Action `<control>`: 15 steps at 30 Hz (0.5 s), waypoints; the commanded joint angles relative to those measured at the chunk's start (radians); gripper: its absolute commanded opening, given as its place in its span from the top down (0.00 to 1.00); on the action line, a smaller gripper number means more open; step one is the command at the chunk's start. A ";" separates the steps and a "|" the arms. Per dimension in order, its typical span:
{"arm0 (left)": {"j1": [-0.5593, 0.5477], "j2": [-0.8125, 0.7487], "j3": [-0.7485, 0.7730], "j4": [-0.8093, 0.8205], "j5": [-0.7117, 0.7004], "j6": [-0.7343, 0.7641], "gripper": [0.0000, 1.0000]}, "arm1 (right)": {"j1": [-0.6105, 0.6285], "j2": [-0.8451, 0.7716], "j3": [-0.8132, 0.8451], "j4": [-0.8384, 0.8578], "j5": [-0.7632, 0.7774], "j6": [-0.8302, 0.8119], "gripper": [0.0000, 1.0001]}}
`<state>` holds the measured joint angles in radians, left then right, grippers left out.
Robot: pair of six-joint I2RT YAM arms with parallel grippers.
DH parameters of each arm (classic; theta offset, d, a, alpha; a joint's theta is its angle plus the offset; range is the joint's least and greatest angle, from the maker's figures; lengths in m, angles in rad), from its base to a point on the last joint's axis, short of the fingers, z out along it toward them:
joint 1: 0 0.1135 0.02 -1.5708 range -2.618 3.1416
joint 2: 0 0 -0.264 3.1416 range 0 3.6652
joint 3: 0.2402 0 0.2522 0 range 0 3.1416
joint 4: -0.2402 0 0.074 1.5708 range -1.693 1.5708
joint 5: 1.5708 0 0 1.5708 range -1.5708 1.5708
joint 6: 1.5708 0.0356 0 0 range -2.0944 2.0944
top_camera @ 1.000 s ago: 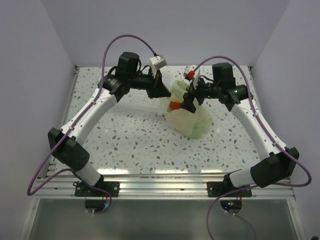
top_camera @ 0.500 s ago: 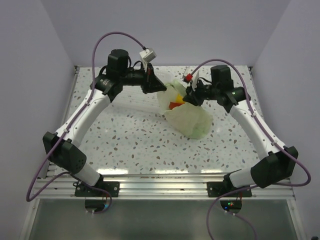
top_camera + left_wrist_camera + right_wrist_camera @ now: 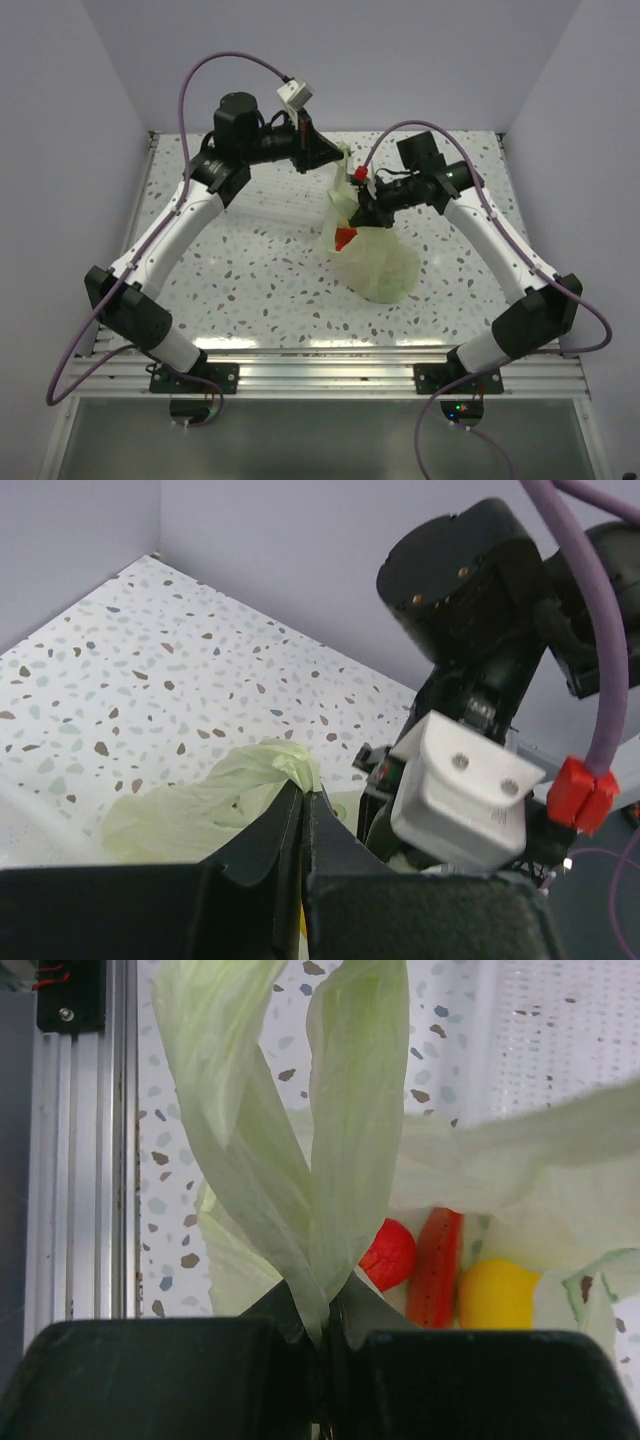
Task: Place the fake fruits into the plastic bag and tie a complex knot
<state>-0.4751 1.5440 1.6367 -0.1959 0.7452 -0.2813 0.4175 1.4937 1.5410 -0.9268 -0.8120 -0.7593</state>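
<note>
The pale green plastic bag (image 3: 378,262) sits on the speckled table right of centre, its mouth pulled up. My left gripper (image 3: 338,160) is shut on a bunched handle end (image 3: 285,763) at the bag's upper left. My right gripper (image 3: 360,208) is shut on the other handle, whose two thin strips (image 3: 330,1160) rise from its jaws. Inside the bag lie the fake fruits: a small red round one (image 3: 388,1254), a red-orange elongated one (image 3: 437,1266) and a yellow one (image 3: 497,1294). A red patch (image 3: 346,237) shows through the bag from above. No knot shows.
The right arm's wrist and its white camera block (image 3: 462,792) hang close to my left gripper. An aluminium rail (image 3: 320,357) runs along the table's near edge. Walls close the table at the back and both sides.
My right gripper has shut on the bag's handle and shifted left. The left gripper has lifted its handle end toward the back. The bag has been drawn taller and narrower.
</note>
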 commanded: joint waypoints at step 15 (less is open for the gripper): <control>-0.042 -0.011 -0.155 0.389 -0.001 -0.243 1.00 | 0.001 0.062 -0.065 0.267 -0.091 0.468 1.00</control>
<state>-0.5045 1.5951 1.5112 0.0834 0.6903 -0.4622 0.4309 1.5532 1.4628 -0.7658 -0.8795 -0.4534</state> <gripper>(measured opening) 0.030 0.014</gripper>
